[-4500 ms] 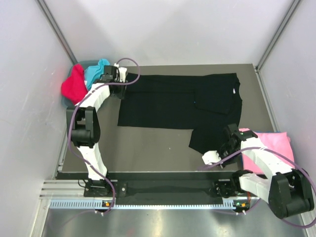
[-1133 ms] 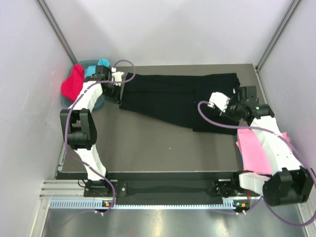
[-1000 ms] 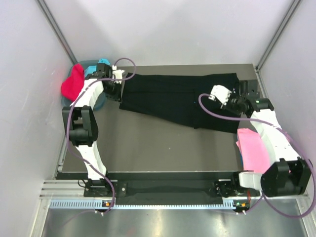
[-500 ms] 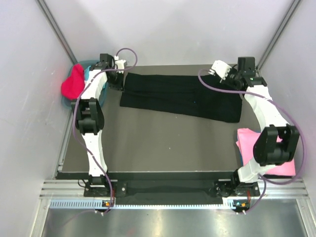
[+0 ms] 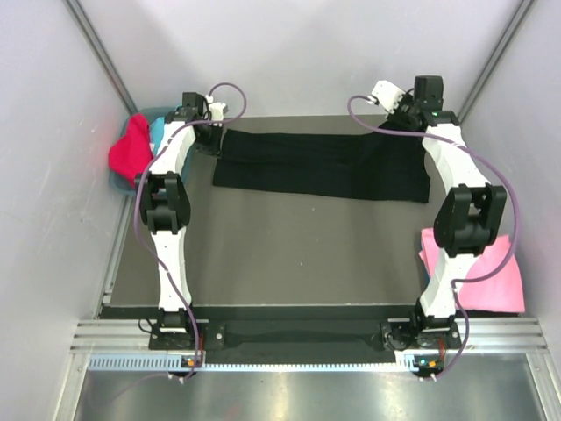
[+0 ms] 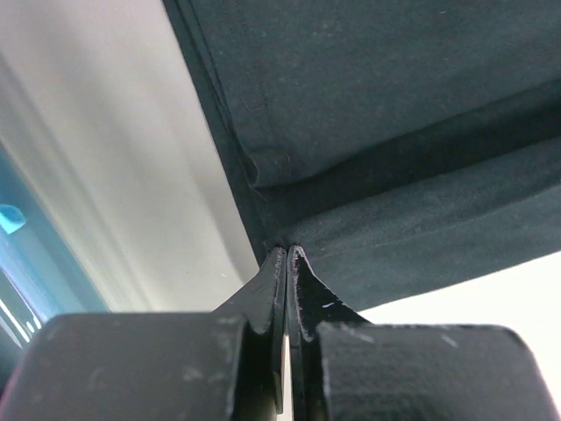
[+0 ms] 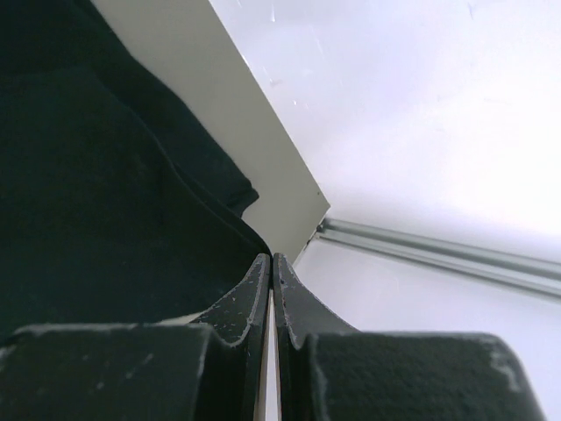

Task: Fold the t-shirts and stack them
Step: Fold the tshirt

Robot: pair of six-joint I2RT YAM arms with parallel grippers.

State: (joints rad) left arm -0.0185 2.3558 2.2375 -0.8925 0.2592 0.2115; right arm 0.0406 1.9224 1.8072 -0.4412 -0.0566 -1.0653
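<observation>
Left end effector (image 6: pixel 287 252) and right end effector (image 7: pixel 270 257) pinch the black t-shirt (image 5: pixel 320 165); uneven release could skew its fold

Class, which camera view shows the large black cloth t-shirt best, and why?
The top external view: it shows the whole black cloth t-shirt, folded into a long strip. Each wrist view shows only a dark patch at the left gripper or right gripper.
</observation>
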